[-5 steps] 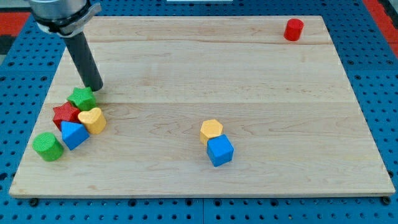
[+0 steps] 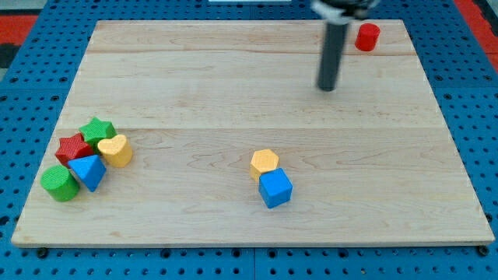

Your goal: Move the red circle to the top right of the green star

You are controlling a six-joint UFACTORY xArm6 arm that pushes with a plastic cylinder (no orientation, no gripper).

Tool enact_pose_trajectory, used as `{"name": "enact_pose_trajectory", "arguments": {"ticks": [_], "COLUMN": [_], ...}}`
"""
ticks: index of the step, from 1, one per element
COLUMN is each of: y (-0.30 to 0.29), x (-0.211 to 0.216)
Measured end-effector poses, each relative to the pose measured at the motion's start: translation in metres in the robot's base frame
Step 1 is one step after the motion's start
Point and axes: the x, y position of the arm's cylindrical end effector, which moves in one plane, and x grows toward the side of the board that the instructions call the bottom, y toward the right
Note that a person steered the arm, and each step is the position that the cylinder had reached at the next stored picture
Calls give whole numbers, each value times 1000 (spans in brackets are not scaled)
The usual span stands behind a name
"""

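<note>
The red circle (image 2: pixel 367 36) is a small red cylinder near the board's top right corner. The green star (image 2: pixel 98 130) sits at the far left in a cluster of blocks. My tip (image 2: pixel 327 88) is the lower end of the dark rod, down and to the left of the red circle, with a gap between them. It is far to the right of the green star.
Around the green star are a red star (image 2: pixel 73 147), a yellow heart (image 2: pixel 116 150), a blue triangle (image 2: pixel 88 171) and a green cylinder (image 2: pixel 59 183). A yellow hexagon (image 2: pixel 264 162) touches a blue cube (image 2: pixel 275 188) right of centre, towards the bottom. The wooden board (image 2: pixel 233 70) has blue pegboard around it.
My tip has swept from beside the green star at the left across the board to near the red circle. The green star, red star and blue triangle have shifted slightly.
</note>
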Motion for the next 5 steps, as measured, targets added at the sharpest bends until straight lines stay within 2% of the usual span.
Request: {"name": "enact_pose_trajectory", "arguments": {"ticks": [1,2,3,5], "y": [96,104,87,1], "x": [-58,-112,-131,-94]}}
